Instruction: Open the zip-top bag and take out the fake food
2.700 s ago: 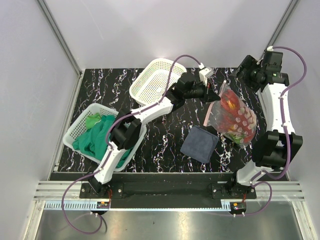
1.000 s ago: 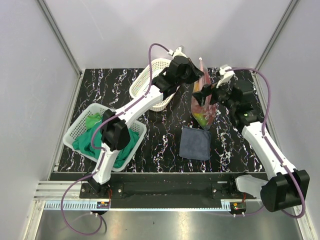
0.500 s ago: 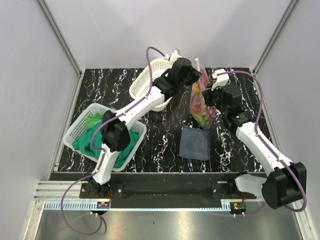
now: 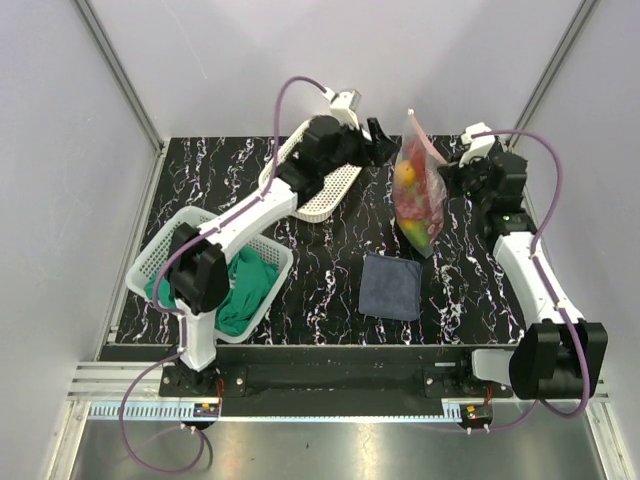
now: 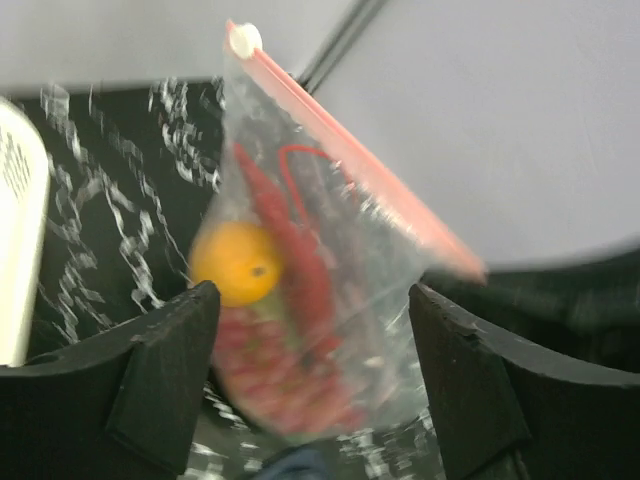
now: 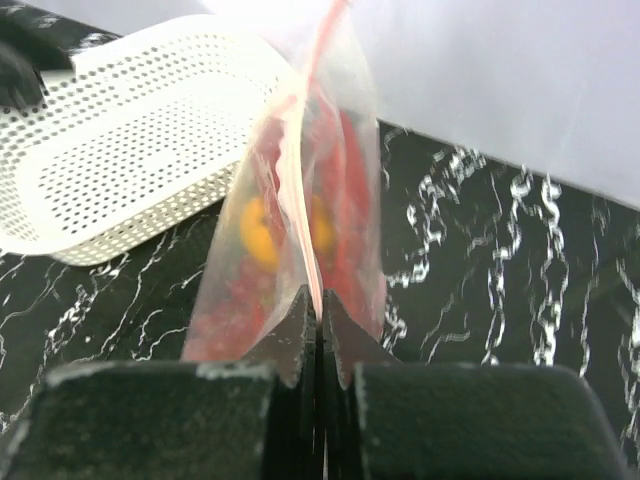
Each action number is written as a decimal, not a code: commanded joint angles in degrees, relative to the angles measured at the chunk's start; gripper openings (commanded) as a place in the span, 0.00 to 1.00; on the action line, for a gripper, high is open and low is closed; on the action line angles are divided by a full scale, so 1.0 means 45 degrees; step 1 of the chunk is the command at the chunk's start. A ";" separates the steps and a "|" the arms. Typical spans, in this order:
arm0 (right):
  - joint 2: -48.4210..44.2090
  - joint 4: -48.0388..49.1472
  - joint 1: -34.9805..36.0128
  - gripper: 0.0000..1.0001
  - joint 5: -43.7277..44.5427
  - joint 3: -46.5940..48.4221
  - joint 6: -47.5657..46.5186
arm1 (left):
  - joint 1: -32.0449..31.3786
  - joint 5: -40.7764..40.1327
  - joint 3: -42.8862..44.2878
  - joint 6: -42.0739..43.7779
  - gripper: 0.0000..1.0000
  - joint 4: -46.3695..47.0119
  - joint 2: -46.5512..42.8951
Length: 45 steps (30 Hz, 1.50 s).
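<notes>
In the top view the zip-top bag point(image 4: 420, 200) stands upright at about 1 o'clock of the table point(image 4: 330, 260), with the right gripper point(image 4: 444, 180) at its 3 o'clock side. Only the right wrist view shows those fingers clenched on the bag's edge. The left gripper point(image 4: 379, 140), at 10 o'clock of the bag, is spread wide and apart from it. Its wrist view shows the fake food point(image 5: 290, 390) inside: an orange fruit point(image 5: 237, 263) and a red chili pepper.
</notes>
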 commanded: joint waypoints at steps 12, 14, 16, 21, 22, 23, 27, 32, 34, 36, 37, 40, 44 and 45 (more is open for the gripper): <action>0.0907 -0.1887 -0.1659 0.00 -0.8690 0.2017 -0.2090 | 0.2977 1.0543 0.1499 0.2577 0.79 0.6533 0.2930; 0.0946 -0.2336 -0.1659 0.00 -0.8807 0.2329 -0.2188 | 0.2977 1.1265 0.2552 0.1451 0.79 0.7840 0.3983; 0.0946 -0.2648 -0.1659 0.00 -0.8983 0.2466 -0.2246 | 0.2977 1.1772 0.3372 0.0549 0.80 0.9281 0.4783; 0.0868 -0.3059 -0.1659 0.00 -0.9022 0.2564 -0.2461 | 0.3016 1.1659 0.4607 -0.1389 0.80 1.1261 0.6330; 0.0907 -0.3079 -0.1659 0.00 -0.9080 0.2623 -0.2461 | 0.3016 1.1639 0.4664 -0.1428 0.80 1.1592 0.6427; 0.0985 -0.3118 -0.1659 0.00 -0.9178 0.2662 -0.2461 | 0.3016 1.1638 0.4858 -0.1467 0.80 1.1634 0.6602; 0.1142 -0.3527 -0.1659 0.00 -0.9315 0.2780 -0.2637 | 0.3211 1.1561 0.4960 -0.0843 0.82 1.0872 0.6780; 0.1161 -0.3646 -0.1659 0.00 -0.9802 0.2896 -0.2540 | 0.3387 1.2126 0.6283 -0.1310 0.85 1.0756 0.7734; 0.1103 -0.3860 -0.1659 0.00 -0.9881 0.2975 -0.2559 | 0.3368 1.2010 0.6618 -0.1486 0.86 1.0735 0.8049; 0.1064 -0.3939 -0.1659 0.00 -0.9979 0.2975 -0.2559 | 0.3349 1.2087 0.6618 -0.1507 0.87 1.0775 0.8127; 0.0986 -0.3939 -0.1659 0.00 -0.9999 0.2975 -0.2559 | 0.3310 1.2126 0.6618 -0.1449 0.87 1.0717 0.8224; 0.1024 -0.3958 -0.1659 0.00 -1.0018 0.3014 -0.2540 | 0.3251 1.2244 0.6521 -0.1777 0.86 1.1183 0.8380; 0.1122 -0.4017 -0.1659 0.00 -1.0292 0.3112 -0.2344 | 0.3017 1.2322 0.7203 -0.2112 0.71 1.1439 0.8693; 0.1122 -0.4056 -0.1659 0.00 -1.0234 0.3054 -0.2344 | 0.2978 1.2264 0.7165 -0.2112 0.59 1.1555 0.8655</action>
